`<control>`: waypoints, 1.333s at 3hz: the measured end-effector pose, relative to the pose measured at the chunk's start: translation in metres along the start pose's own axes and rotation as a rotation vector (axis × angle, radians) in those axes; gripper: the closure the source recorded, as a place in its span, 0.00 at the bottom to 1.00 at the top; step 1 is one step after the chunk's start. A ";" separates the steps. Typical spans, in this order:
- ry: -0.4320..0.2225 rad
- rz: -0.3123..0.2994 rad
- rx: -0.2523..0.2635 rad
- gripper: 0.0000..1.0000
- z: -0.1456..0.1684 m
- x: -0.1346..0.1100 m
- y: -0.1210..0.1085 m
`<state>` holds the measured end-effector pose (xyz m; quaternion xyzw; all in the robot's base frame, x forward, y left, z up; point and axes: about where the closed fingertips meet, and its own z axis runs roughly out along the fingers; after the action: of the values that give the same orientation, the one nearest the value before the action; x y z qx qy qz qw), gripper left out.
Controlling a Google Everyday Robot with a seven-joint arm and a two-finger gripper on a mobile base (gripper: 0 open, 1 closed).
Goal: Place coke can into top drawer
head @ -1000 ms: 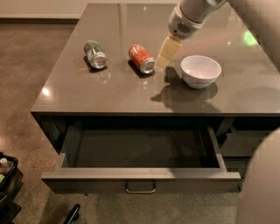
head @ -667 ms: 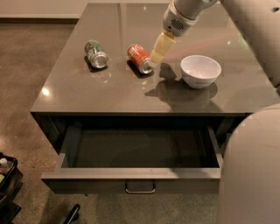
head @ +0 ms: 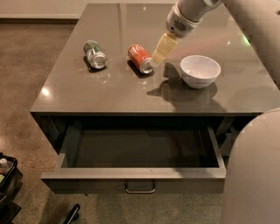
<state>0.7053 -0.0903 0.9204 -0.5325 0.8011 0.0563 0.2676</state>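
Table (head: 109,94), dark grey, glossy top, seen from its front edge. Item 1: green and silver can (head: 95,54), lying on its side toward the back left part of the top, well in from the left edge. Item 2: coke can (head: 140,58), red, also on its side, near the middle of the top, silver end turned toward the front edge (not in the drawer). Item 3: gripper (head: 157,56), pale yellow, angled down from the arm (head: 188,13) at the back right, its tip right at the coke can's right side; contact cannot be confirmed, and whether it is spread or closed cannot be told. Item 4: white bowl (head: 200,71), upright, right of the gripper, apart from the coke can. Below the front edge: top drawer (head: 131,179), pulled out, metal handle (head: 140,189) centred on its front panel.
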 end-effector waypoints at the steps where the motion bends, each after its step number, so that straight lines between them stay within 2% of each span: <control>1: -0.015 0.037 -0.040 0.00 0.028 -0.007 -0.005; 3: -0.043 0.067 -0.121 0.00 0.080 -0.034 -0.010; 4: -0.029 0.077 -0.140 0.00 0.100 -0.043 -0.010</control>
<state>0.7641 -0.0214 0.8583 -0.5177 0.8112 0.1300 0.2387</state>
